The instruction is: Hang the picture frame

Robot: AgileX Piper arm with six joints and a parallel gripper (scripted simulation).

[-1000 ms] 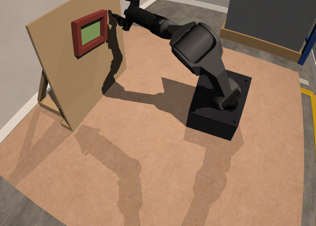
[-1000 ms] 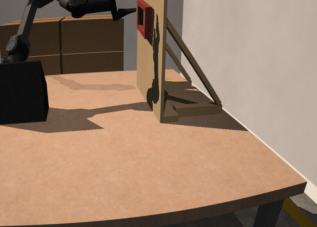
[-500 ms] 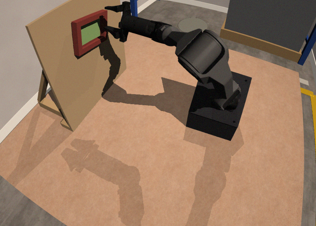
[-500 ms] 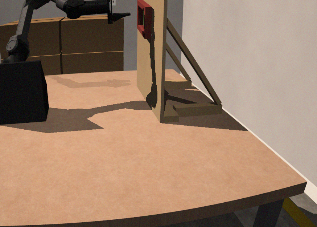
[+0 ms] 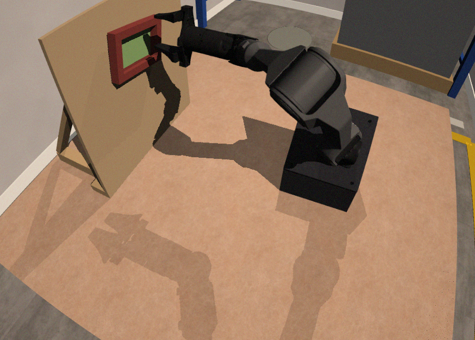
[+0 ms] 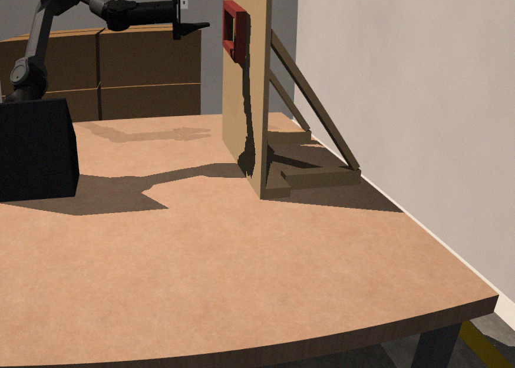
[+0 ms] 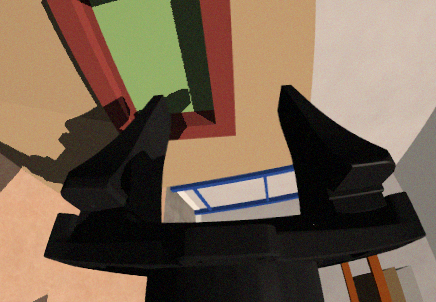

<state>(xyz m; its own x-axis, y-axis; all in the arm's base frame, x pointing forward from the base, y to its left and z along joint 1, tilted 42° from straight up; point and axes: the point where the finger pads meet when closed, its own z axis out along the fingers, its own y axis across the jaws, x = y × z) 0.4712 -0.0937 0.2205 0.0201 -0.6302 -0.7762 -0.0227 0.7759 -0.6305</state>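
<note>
A red picture frame (image 5: 133, 49) with a green picture hangs high on the upright tan board (image 5: 111, 94), tilted a little. It shows edge-on in the exterior view (image 6: 233, 29) and large in the wrist view (image 7: 152, 36). The screw is hidden behind the frame. My gripper (image 5: 164, 32) is open and empty, fingers one above the other, pointing at the frame's right edge. In the exterior view the gripper (image 6: 198, 9) stands a short gap in front of the frame, not touching it. In the wrist view my fingers frame the frame's near end.
The board stands on the tan table, propped by wooden braces (image 6: 309, 106) behind it. The arm's black base (image 5: 330, 163) sits at the table's right. A grey wall (image 6: 395, 106) is close behind the board. Brown boxes (image 6: 124, 70) stand beyond the table.
</note>
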